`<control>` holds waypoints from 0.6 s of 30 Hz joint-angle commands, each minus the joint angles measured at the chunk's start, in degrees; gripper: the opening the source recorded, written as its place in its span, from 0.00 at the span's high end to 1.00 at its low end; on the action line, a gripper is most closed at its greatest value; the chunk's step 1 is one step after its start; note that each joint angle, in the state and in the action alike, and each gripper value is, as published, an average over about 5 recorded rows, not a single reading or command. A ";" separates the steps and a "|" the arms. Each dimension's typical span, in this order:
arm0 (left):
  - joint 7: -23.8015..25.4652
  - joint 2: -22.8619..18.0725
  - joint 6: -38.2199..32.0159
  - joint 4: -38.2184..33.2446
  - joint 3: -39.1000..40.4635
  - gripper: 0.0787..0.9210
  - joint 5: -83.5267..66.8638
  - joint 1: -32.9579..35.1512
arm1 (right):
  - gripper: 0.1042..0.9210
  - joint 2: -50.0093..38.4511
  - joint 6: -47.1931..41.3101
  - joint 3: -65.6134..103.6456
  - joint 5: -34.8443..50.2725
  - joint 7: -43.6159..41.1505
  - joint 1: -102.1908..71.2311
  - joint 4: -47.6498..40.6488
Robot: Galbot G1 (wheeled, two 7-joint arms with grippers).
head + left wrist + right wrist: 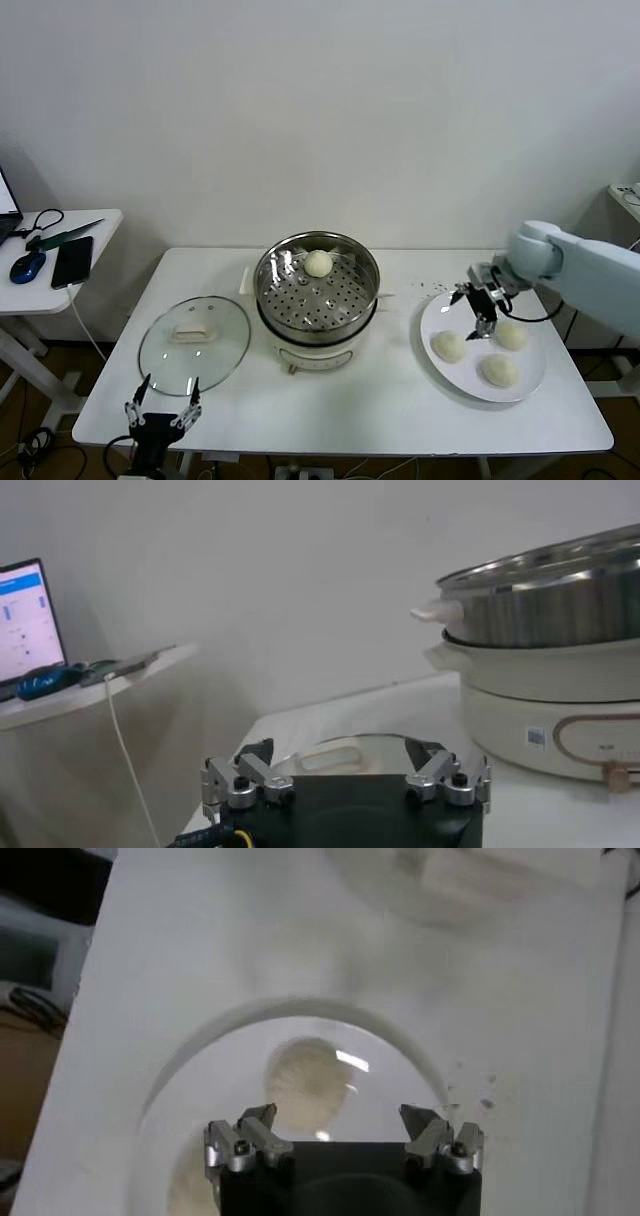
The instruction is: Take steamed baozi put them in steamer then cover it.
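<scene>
**Right gripper over the plate, easy to botch the pick**

Right gripper (481, 312) hangs released over the plate (438, 358), empty. Three baozi (448, 346) sit close together, so it might nudge a neighbour. One's already in the steamer (318, 290); cover (194, 344) lies left, where the left gripper (161, 408) idles released.

Right arm reaches in from the right side, wrist bent downward, right gripper (478, 308) pointing down with fingers spread wide, nothing between them. Left gripper (162, 408) parked low at the near left, fingers pointing forward, spread apart, empty
</scene>
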 commanded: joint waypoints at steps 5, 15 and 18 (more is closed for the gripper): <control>-0.08 -0.09 0.20 0.34 0.08 0.12 1.55 -0.31 | 0.12 4.03 -1.94 8.68 -1.10 -0.42 -10.89 -8.97; -0.09 -0.35 -0.05 1.12 0.20 0.12 2.35 -0.43 | 0.12 7.47 -1.62 8.66 -1.17 -0.47 -11.24 -11.33; -0.10 -0.38 -0.07 1.28 0.24 0.12 2.49 -0.52 | 0.12 8.25 -1.51 8.63 -1.15 -0.46 -11.24 -11.89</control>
